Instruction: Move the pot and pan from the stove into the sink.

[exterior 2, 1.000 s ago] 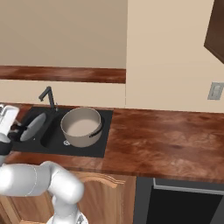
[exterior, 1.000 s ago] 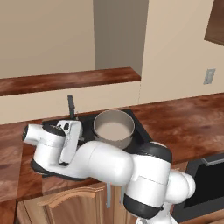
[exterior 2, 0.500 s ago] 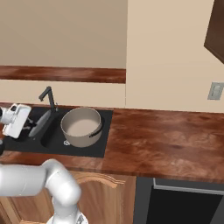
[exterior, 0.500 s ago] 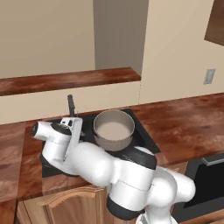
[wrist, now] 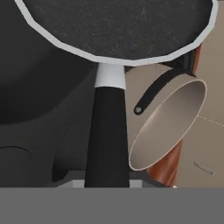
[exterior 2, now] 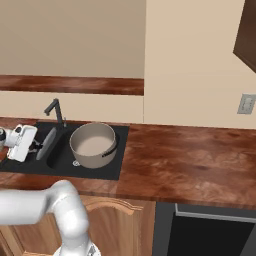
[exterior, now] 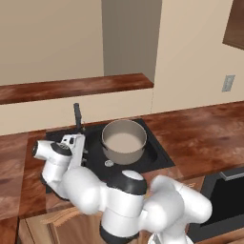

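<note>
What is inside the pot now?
The pot in the sink looks empty: a pale, bare bottom shows. Its near wall hides the closest part of the bottom, so that strip cannot be checked.

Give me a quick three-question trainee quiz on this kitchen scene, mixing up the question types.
1. True or false: the pot already sits in the sink.
2. What are the gripper jaws closed on?
A. the faucet
B. the pan handle
C. a pot handle
3. Fill in: the faucet rises at the sink's ___ edge.

Key:
1. True; the pot rests in the right basin.
2. B; the hand view shows the black pan handle running from the jaws up to the pan.
3. back
</note>
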You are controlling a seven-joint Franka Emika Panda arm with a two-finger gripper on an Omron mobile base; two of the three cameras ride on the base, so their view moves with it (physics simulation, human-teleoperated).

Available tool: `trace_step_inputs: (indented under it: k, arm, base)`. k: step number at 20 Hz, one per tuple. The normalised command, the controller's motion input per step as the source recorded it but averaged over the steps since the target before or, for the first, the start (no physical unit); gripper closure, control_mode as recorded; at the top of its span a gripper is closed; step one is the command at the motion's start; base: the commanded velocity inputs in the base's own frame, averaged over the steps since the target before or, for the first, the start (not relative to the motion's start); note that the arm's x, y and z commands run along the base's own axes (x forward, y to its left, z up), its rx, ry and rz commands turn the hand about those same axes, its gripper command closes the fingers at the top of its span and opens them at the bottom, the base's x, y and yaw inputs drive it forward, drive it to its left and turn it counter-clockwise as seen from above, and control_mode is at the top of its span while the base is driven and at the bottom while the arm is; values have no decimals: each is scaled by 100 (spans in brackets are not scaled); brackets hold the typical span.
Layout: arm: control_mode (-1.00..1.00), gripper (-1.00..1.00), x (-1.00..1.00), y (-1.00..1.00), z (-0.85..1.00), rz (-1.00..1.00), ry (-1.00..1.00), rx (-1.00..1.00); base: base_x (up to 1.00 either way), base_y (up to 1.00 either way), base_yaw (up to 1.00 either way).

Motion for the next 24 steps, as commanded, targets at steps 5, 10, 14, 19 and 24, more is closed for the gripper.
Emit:
trace_step_inputs:
  k: [5,10,14,19,24]
  arm:
    - [-100,-100,17,24,-27,0,0,-3]
    - [-100,-100,13,11,32,0,1,0]
    - [-100,-100,-12,-5,56,-1,4,0]
    - [-100,-100,-56,-41,28,-1,1,1]
    - [-100,-100,-89,-60,7,0,0,4]
  base:
    - [0,0,0]
    - [0,0,0]
    - [0,0,0]
    - [0,0,0]
    - [0,0,0]
